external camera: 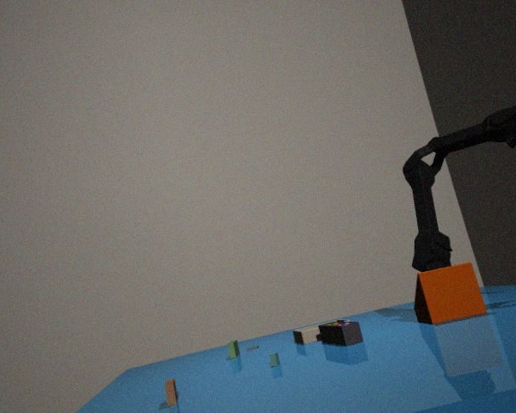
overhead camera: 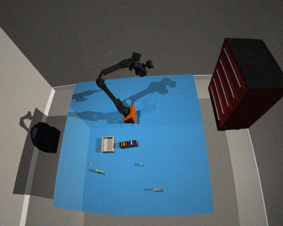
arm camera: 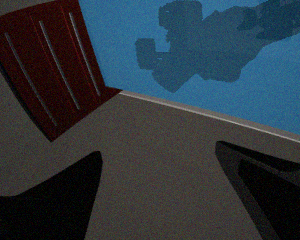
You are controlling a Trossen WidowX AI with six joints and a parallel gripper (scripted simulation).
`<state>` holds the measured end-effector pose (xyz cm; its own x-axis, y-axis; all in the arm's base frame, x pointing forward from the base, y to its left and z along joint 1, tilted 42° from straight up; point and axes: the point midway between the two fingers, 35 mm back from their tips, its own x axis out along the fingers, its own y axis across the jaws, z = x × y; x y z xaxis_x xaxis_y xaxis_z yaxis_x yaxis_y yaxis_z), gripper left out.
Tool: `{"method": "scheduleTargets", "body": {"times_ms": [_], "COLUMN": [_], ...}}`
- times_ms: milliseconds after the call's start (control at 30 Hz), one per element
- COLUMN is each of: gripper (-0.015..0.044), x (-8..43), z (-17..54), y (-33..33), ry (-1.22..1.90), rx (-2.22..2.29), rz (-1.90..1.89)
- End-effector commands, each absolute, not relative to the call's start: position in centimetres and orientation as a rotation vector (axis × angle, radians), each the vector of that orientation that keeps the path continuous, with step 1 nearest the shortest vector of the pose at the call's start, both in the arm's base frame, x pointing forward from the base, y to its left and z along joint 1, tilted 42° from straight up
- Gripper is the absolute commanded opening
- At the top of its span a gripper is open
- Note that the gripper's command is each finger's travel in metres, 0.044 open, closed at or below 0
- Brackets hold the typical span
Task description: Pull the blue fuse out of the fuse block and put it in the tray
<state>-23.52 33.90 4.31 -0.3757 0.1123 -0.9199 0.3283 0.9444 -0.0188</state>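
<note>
The fuse block (overhead camera: pixel 128 146) (external camera: pixel 354 334) is a dark box with a row of coloured fuses in its top. The blue fuse (overhead camera: pixel 129 143) stands in the row between a red fuse (overhead camera: pixel 126 143) and a white fuse (overhead camera: pixel 131 142). The beige tray (overhead camera: pixel 103 144) (external camera: pixel 309 335) lies just left of the block in the top view. My gripper (overhead camera: pixel 147 68) (arm camera: pixel 160 152) is open with nothing between its fingers. It is raised high, far from block and tray, beyond the arm's base in the top view. The exterior view cuts it off.
The orange base block (overhead camera: pixel 129 116) (external camera: pixel 453 294) carries the arm. A green block (overhead camera: pixel 100 171) (external camera: pixel 233 349), a teal block (overhead camera: pixel 141 164) (external camera: pixel 274 359), an orange-brown block (overhead camera: pixel 157 189) (external camera: pixel 171 391) and a flat greyish piece (overhead camera: pixel 90 164) lie on the blue surface. A red cabinet (overhead camera: pixel 228 87) (arm camera: pixel 50 65) stands beyond it.
</note>
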Motion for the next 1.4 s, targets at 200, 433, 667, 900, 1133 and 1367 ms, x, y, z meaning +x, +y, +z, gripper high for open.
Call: {"method": "scheduleTargets", "body": {"times_ms": [200,433,667,900,1133,1367], "gripper": [0.0216,0.0074,0.0074,0.0074,0.0074,0.0074], "x": [-14.0,-3.1,7.2,16.3,23.3,27.7], "z": [2.9,1.6,0.6,0.1,-0.1,0.1], "y": [37.0,37.4,34.8,29.3,21.4,11.9], "ry": [1.807,1.637,1.494,1.396,1.367,1.425], "rx": [0.368,0.353,0.27,0.13,-0.053,-0.262], "rz": [-0.184,-0.177,-0.219,-0.3,-0.408,-0.52]}}
